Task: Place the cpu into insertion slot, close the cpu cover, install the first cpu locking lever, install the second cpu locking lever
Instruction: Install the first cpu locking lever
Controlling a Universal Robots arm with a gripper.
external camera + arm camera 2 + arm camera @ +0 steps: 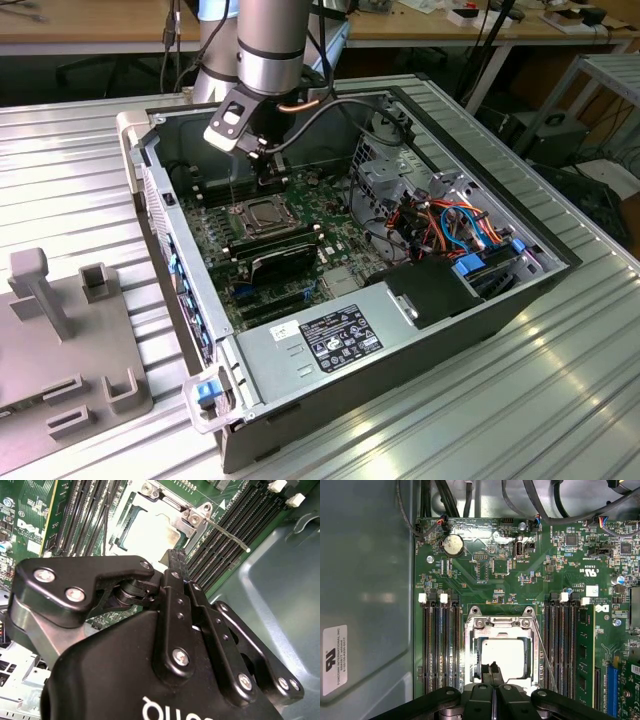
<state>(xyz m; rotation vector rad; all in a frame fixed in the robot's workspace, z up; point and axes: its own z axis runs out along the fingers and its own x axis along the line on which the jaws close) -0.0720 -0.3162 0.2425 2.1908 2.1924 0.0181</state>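
Fingers (488, 676) of the gripper (492, 669) meet, holding nothing, at the cpu (502, 650) (under the cpu cover (500, 624)); exterior view: printed label (340, 338) five o'clock from it.

The small square cpu (502, 652) has a smooth, bright metal top. It is framed by the thin silvery metal cpu cover (501, 623), which is shiny. The green circuit board (485, 570) looks glossy. The black gripper (493, 666) is smooth and semi-gloss with polished screws. The ribbed silver metal table (560, 400) gleams, and the grey plastic fixture (60, 340) is matt.
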